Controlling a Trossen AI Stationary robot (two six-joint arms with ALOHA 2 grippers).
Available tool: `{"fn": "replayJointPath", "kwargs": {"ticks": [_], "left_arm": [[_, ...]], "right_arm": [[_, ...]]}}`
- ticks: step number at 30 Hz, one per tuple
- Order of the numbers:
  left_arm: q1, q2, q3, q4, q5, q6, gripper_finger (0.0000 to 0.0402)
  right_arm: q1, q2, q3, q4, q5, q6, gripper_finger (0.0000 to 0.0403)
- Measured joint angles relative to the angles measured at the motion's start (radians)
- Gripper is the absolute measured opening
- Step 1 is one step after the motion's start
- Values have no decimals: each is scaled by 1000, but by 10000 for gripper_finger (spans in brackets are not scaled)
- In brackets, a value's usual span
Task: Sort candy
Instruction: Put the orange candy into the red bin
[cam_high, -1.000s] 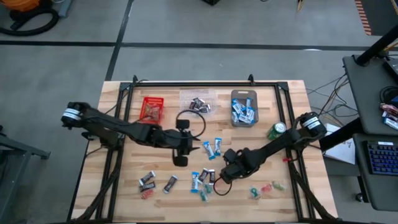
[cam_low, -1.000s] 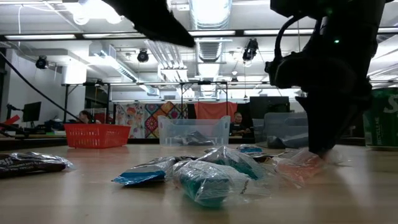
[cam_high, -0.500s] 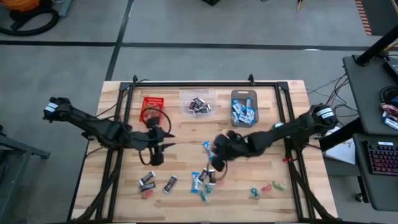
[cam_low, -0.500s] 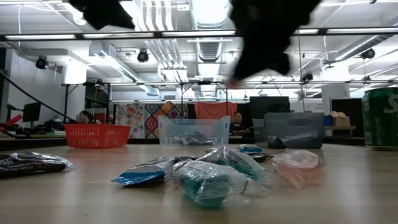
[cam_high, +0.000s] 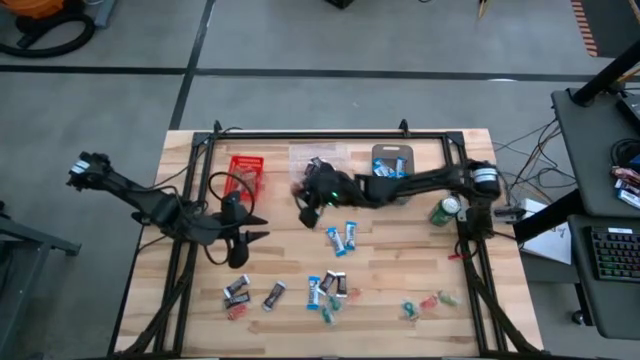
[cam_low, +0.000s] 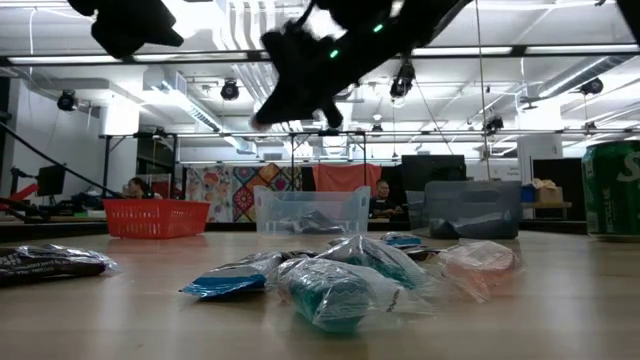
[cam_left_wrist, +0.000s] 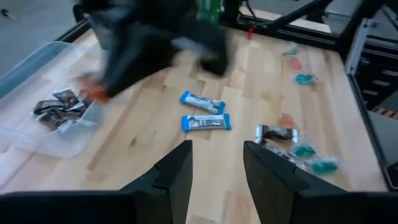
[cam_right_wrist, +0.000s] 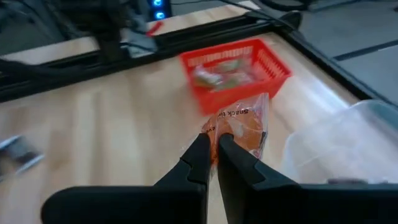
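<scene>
My right gripper (cam_right_wrist: 211, 146), jaws clamped on an orange candy packet (cam_right_wrist: 239, 127), faces the red bin (cam_right_wrist: 239, 65) just ahead, nearer than my idle, half-open left gripper (cam_left_wrist: 216, 163).

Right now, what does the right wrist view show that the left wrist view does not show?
Only the right wrist view shows the red bin, beyond the right gripper shut on an orange candy packet. Only the left wrist view shows the left gripper with open fingers, two blue-and-white candies and a dark candy. Both show the wooden table and the clear bin.
</scene>
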Motion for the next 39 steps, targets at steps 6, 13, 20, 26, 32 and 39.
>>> {"fn": "replayJointPath", "kwargs": {"ticks": [6, 13, 20, 26, 32, 39], "left_arm": [[-35, -5, 31, 3, 0, 6, 126], [-54, -35, 53, -7, -1, 31, 126], [-54, -59, 51, -18, -24, 45, 126], [-54, -53, 50, -17, -34, 60, 126], [-54, -52, 50, -16, -50, 71, 126], [-54, -51, 50, -15, -79, 73, 126]], "right_arm": [[-71, 178, 178, -1, -1, -82, 12], [-110, 371, 401, 0, -77, -106, 12], [-112, 526, 608, -14, -80, -139, 12], [-114, 615, 738, 0, -80, -148, 12], [-115, 676, 817, 7, -79, -148, 12], [-119, 718, 852, 100, -71, -156, 12]]}}
